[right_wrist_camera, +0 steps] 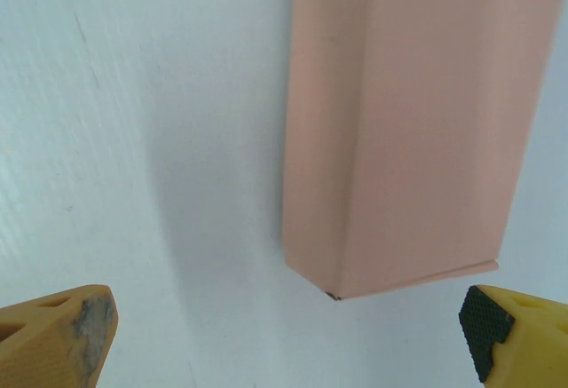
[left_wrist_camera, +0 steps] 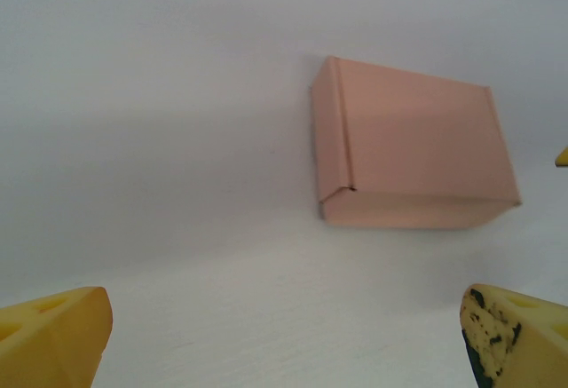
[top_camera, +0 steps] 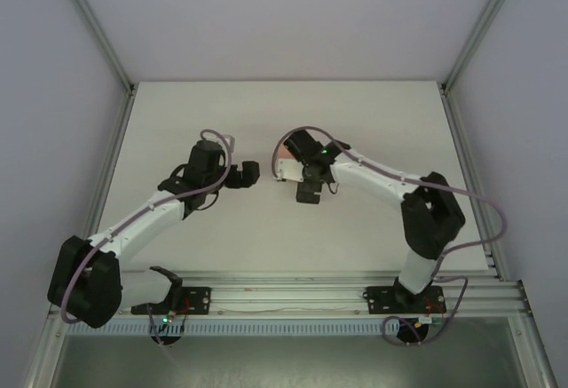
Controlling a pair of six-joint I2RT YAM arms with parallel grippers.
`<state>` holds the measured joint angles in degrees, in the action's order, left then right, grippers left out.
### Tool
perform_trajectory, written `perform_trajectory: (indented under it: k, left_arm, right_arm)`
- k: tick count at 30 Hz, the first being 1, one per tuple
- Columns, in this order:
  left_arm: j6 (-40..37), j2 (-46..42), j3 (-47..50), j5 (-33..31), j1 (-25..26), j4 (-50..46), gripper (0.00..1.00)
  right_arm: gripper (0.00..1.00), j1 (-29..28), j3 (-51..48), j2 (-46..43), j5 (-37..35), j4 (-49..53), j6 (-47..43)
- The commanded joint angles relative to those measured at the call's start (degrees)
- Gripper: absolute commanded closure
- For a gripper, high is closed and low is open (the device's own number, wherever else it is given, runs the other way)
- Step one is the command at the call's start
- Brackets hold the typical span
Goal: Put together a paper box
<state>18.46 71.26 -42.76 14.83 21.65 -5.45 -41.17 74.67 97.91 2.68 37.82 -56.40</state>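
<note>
The left claw point(left_wrist_camera: 284, 344) and the right claw point(right_wrist_camera: 284, 335) are both wide open, holding nothing, near the closed box point(left_wrist_camera: 413, 144), with both arms point(top_camera: 151, 215) bent inward.

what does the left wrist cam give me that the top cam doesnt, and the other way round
Left wrist adds: the paper box up close, a closed rectangular box lying flat on the table, with a folded flap edge along its left side. It also shows the left gripper with its yellow fingertips wide apart and nothing between them.
Top external adds: the layout, with the left arm and right arm reaching in from their bases toward the middle, and the enclosure frame.
Shared: the white table and the left gripper pointing toward the box, apart from it.
</note>
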Motion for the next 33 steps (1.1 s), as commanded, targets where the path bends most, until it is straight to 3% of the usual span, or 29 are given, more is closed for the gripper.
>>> perform_trajectory:
  k: [1, 4, 10, 15, 23, 33]
  left_arm:
    - [-1.9, 3.5, 1.3, 9.0, 0.7, 5.9, 0.05]
    - [-3.5, 7.1, 0.3, 9.7, 4.6, 8.1, 0.07]
    - [-2.4, 15.7, -1.7, 10.9, 9.0, 15.9, 0.08]
    - [-1.9, 22.3, -5.0, 10.5, 9.1, 16.6, 0.10]
    - [-2.0, 29.0, -8.4, 9.7, 9.1, 19.3, 0.10]
    - [-2.8, 34.6, -13.6, 10.4, 9.0, 18.0, 0.10]
  right_arm:
    - [0.00, 7.0, -2.3, -4.6, 7.6, -10.3, 9.2]
    - [0.03, 13.5, 2.4, -2.3, 11.8, -13.9, 22.7]
    - [0.14, 18.8, 19.0, 12.8, 17.8, -3.8, 36.4]
    - [0.19, 19.1, 31.8, 24.6, 23.0, 5.0, 34.9]
    - [0.22, 19.1, 44.9, 36.7, 29.7, 9.9, 35.6]
    - [0.36, 18.8, 44.8, 40.6, 37.7, 18.1, 32.6]
